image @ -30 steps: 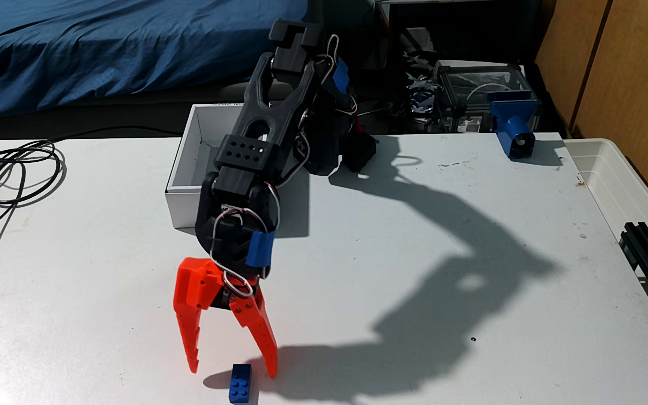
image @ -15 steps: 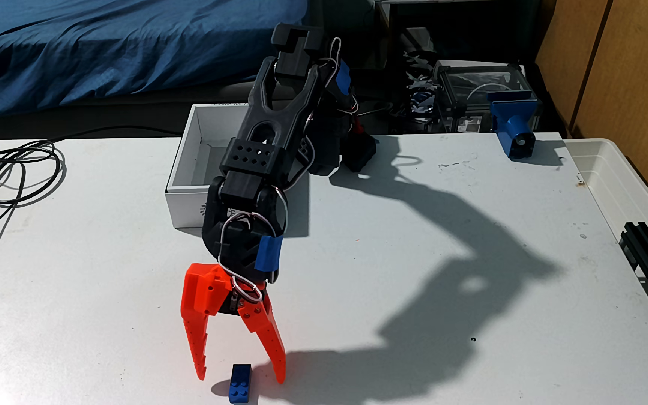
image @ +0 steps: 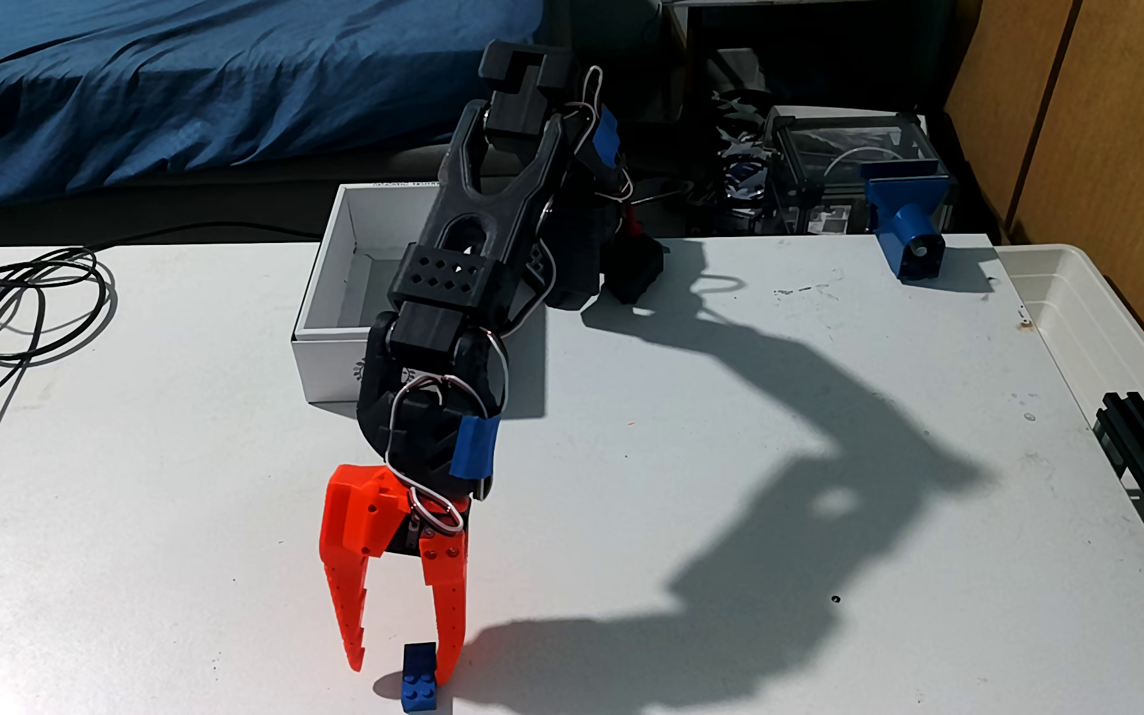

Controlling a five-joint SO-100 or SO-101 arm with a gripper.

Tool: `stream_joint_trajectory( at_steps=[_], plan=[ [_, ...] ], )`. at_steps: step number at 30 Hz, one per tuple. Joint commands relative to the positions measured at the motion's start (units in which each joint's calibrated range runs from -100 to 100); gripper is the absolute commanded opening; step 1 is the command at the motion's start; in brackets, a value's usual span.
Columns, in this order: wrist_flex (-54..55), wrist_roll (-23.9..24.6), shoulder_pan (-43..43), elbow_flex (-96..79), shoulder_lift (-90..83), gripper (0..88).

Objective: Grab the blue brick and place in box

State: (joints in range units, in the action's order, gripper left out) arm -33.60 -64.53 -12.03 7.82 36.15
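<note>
Near the counter's (image: 727, 385) front edge, fixed view, the brick (image: 419, 680) lies flat, studs up. Its long axis runs roughly front to back, the far end tipped slightly right, the near end close to the bottom edge of the picture.

Pincer (image: 399, 667): orange, pointing down, tips at counter level. Jaws partly open and straddling the brick's far end. Right finger (image: 449, 612) sits against the brick's right side, apparently touching; left finger (image: 348, 605) stands apart, with bare counter between it and the brick. Not yet gripping.

Change over the last half second: the right finger has swung inward, from well right of the brick to its flank, and the gap is much narrower. Left finger and black arm (image: 466, 227) unchanged. The brick has turned slightly, its far end shifting left.

Surroundings: box (image: 335, 302), white, open top, sits behind the pincer, partly covered by the arm; a little of the emblem shows on its front wall. Cables (image: 33, 302) coiled at far left. Blue device (image: 906, 220) with dark lens at the back right corner. White tub (image: 1099, 302) along the right edge. Blue bedding (image: 177, 89) beyond the counter. Arm shadow falls to the right.
</note>
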Motion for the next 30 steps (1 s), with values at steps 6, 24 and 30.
stream_joint_trajectory(
  at_steps=[6,24,30],
  plan=[
    [0.6,-0.1,0.4,2.4,1.8,19.9],
    [-0.1,-1.1,0.5,1.6,2.1,19.5],
    [-0.2,-1.7,1.2,1.5,2.2,14.8]
  ],
)
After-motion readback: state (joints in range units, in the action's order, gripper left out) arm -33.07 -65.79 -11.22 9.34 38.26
